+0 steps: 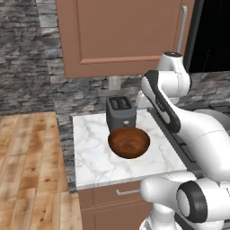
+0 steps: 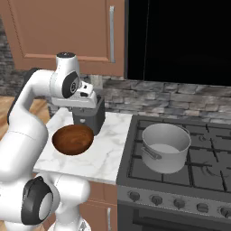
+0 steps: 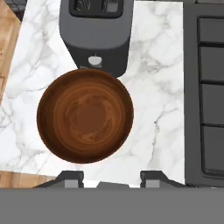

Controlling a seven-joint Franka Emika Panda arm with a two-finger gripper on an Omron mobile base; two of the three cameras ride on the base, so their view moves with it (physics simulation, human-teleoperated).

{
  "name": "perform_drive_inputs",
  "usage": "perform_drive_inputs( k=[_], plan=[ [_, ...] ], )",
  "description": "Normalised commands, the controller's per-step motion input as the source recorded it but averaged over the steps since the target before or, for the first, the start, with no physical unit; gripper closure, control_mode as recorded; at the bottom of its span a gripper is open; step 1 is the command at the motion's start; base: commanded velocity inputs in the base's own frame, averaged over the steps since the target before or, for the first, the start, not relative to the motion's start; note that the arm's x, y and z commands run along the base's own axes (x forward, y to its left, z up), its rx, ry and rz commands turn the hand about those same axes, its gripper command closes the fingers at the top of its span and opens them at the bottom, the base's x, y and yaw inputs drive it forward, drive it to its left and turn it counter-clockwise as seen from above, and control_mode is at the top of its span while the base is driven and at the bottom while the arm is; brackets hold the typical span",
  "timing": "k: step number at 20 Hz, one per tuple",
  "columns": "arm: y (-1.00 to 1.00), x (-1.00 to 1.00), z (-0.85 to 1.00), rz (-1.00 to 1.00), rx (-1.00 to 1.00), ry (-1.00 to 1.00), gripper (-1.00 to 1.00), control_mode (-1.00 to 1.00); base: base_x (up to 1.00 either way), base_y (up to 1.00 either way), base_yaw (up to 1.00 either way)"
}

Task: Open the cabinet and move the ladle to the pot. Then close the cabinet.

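Observation:
The reddish-brown cabinet [image 1: 121,36] hangs on the stone wall with its door shut; its long silver handle [image 1: 182,29] runs down the door's right edge. The ladle is hidden. The silver-grey pot [image 2: 164,146] stands lidless on the stove's front left burner, and nothing shows inside it. My gripper [image 3: 111,178] points down over the marble counter, well below the cabinet and left of the pot. Its fingertips stand apart with nothing between them, so it is open. Straight under it lies a dark wooden bowl [image 3: 85,116].
A dark grey toaster [image 1: 120,112] stands behind the wooden bowl [image 1: 129,142] on the marble counter [image 1: 94,152]. The black stove [image 2: 212,153] adjoins the counter on the right. A drawer unit [image 1: 121,193] sits below the counter, and wooden floor lies to the left.

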Motion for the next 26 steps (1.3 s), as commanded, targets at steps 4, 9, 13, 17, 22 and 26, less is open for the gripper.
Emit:
perform_drive_inputs(
  k=[4,9,13,17,22,26],
  plan=[
    [0.00,0.00,0.00,0.00,0.00,0.00,-1.00,1.00,-0.08,-0.02,-0.01],
    [0.00,0.00,0.00,0.00,0.00,0.00,-1.00,1.00,-0.38,-0.19,-0.02],
    [0.00,0.00,0.00,0.00,0.00,0.00,-1.00,1.00,-0.35,-0.42,-0.03],
    [0.00,0.00,0.00,0.00,0.00,0.00,-1.00,1.00,-0.16,-0.48,-0.06],
    [0.00,0.00,0.00,0.00,0.00,0.00,-1.00,1.00,-0.04,-0.50,-0.04],
    [0.00,0.00,0.00,0.00,0.00,0.00,-1.00,1.00,0.00,-0.44,-0.05]
  ],
)
